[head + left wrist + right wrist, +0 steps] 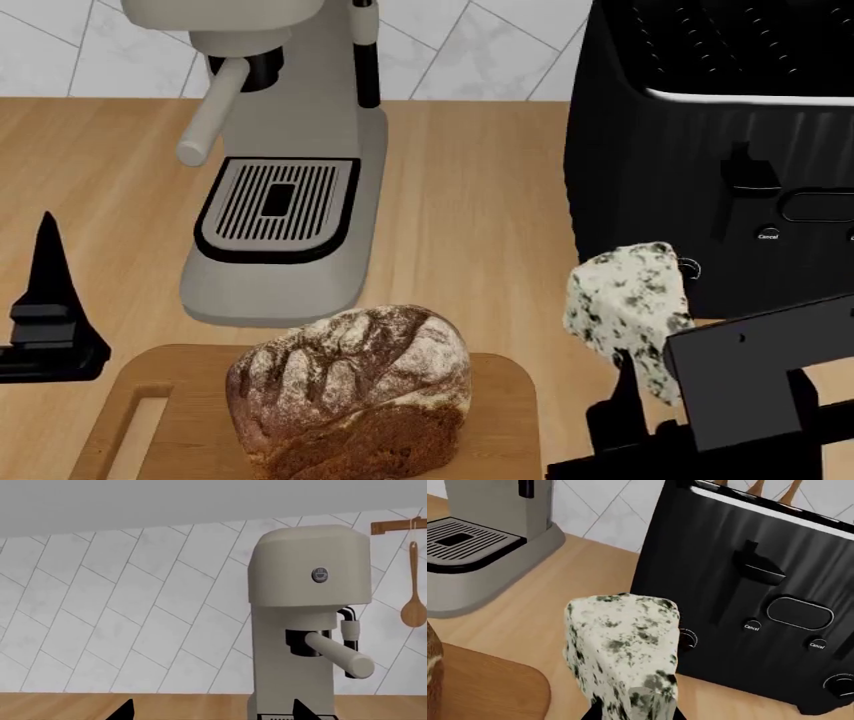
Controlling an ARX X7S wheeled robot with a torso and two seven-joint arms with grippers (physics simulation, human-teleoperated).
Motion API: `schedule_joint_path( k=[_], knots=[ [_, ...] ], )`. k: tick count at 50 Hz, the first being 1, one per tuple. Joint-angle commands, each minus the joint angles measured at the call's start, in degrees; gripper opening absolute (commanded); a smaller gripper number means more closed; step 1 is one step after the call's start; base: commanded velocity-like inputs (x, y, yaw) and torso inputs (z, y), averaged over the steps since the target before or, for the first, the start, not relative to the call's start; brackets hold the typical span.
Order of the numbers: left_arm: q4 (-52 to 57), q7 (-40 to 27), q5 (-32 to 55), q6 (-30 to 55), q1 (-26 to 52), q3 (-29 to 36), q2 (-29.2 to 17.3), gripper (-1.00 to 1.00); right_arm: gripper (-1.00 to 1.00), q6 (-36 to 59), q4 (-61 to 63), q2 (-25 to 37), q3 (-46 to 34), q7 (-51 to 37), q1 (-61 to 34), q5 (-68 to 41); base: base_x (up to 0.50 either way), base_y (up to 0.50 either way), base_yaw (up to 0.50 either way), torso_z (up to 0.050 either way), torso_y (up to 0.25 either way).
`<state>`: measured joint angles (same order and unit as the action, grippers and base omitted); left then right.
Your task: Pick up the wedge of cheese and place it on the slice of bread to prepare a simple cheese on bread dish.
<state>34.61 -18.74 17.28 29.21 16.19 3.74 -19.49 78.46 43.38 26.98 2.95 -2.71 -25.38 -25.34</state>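
Note:
The wedge of cheese [627, 305], cream-white with dark blue-green veins, is held upright in the air by my right gripper [646, 388], which is shut on its lower end. It hangs to the right of the slice of bread [350, 390], in front of the toaster. In the right wrist view the cheese [620, 650] fills the middle, with the dark fingers [594, 714] at its base. The bread is a dark, flour-dusted loaf piece on a wooden cutting board [147, 405]. My left gripper [51, 300] is open and empty, left of the board; its tips [127, 711] show wide apart.
A beige espresso machine [287, 150] stands behind the bread and stands in the right half of the left wrist view [307, 620]. A tall black toaster [721, 150] stands at the back right, close behind the cheese [747, 580]. A wooden spoon [413, 595] hangs on the tiled wall.

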Motion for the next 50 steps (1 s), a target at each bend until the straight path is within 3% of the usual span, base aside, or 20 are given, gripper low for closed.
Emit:
schedule_joint_path(
  k=[1, 11, 27, 35, 50],
  knots=[
    [-0.1, -0.5, -0.3, 0.3, 0.1, 0.3, -0.2, 1.0, -1.0, 8.7, 6.3, 0.2, -1.1, 0.0, -8.1, -2.4, 0.0, 0.0, 0.0, 0.0, 0.0],
    [-0.1, -1.0, -0.6, 0.0, 0.1, 0.4, -0.4, 1.0, -1.0, 11.2, 6.9, 0.6, -2.2, -0.8, -12.1, -5.8, 0.0, 0.0, 0.0, 0.0, 0.0],
    [0.2, -0.9, -0.1, -0.3, -0.1, 0.6, -0.7, 1.0, -1.0, 11.1, 3.9, 2.5, -4.9, -9.1, -20.4, -18.6, 0.0, 0.0, 0.0, 0.0, 0.0],
    [-0.3, -1.0, -0.3, 0.7, 0.4, 1.3, -1.1, 1.0, -1.0, 11.3, 2.0, 4.6, -6.6, -19.1, -25.6, -33.1, 0.0, 0.0, 0.0, 0.0, 0.0],
    [-0.3, -1.0, -0.3, 0.7, 0.4, 1.3, -1.1, 1.0, -1.0, 11.3, 2.0, 4.6, -6.6, -19.1, -25.6, -33.1, 0.0, 0.0, 0.0, 0.0, 0.0]
  ],
)
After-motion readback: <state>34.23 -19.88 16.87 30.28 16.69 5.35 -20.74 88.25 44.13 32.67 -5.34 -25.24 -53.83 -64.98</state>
